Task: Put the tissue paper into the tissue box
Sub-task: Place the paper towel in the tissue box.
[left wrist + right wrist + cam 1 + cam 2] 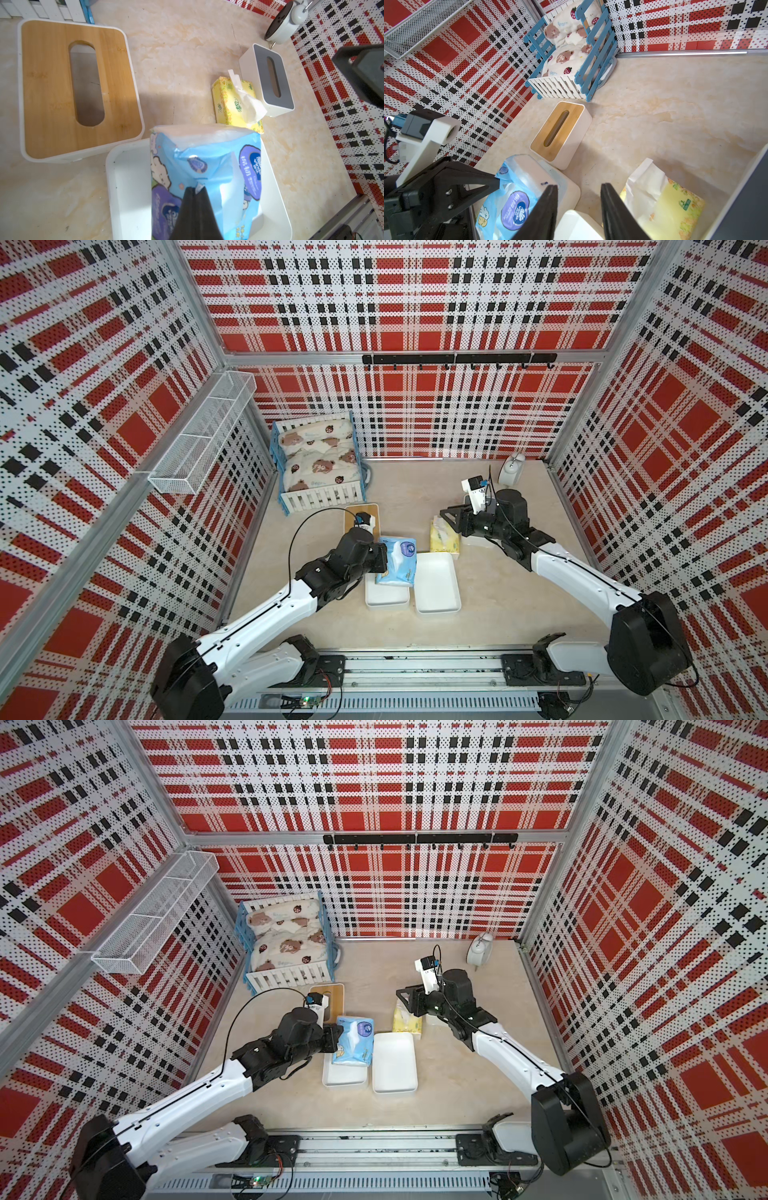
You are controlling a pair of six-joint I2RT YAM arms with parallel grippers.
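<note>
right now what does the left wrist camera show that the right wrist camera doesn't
Only the left wrist view: the alarm clock and the slot of the grey-topped box.
Only the right wrist view: the wire basket on the wall, the bear bedding, and the right pincer, open with nothing in it.
Both: the wooden-lidded box, the blue tissue pack gripped by the shut left pincer at the white tray, and the yellow tissue pack.
</note>
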